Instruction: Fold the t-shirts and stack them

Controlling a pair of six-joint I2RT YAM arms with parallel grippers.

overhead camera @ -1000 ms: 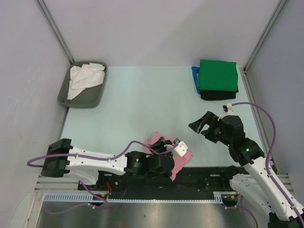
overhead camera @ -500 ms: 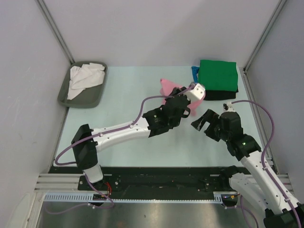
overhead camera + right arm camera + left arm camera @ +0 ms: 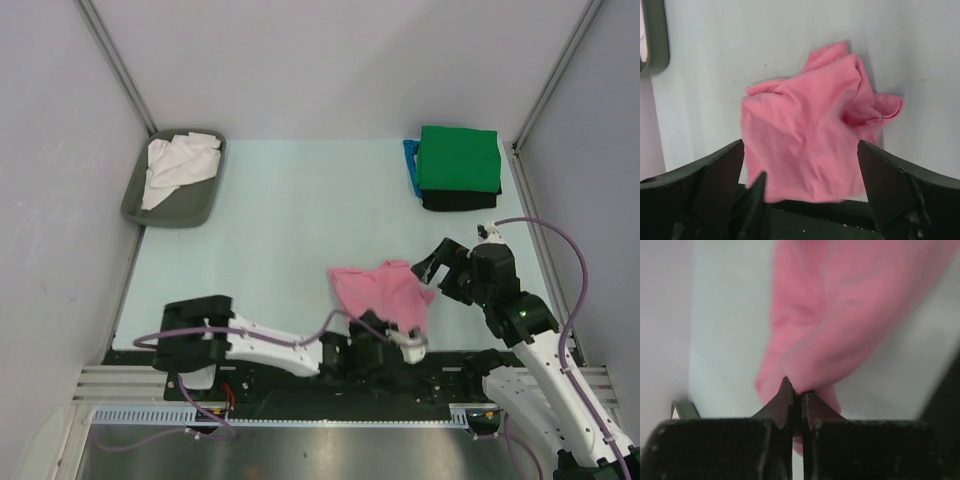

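Observation:
My left gripper is shut on an edge of the pink t-shirt, low near the table's front edge. In the left wrist view the fingertips pinch pink cloth, blurred by motion. The crumpled shirt hangs and spreads over the table. My right gripper stands open just right of it; in the right wrist view the pink t-shirt fills the space ahead of the wide-apart fingers. A folded stack sits at the back right: green t-shirt on top, black below, blue showing at its left.
A grey tray at the back left holds a crumpled white t-shirt; its corner shows in the right wrist view. Grey walls and metal posts enclose the table on three sides.
My left arm swung the pink shirt out toward the far stack, then pulled back to the front edge; the shirt now lies more spread out. The right gripper shifted slightly and stayed open.

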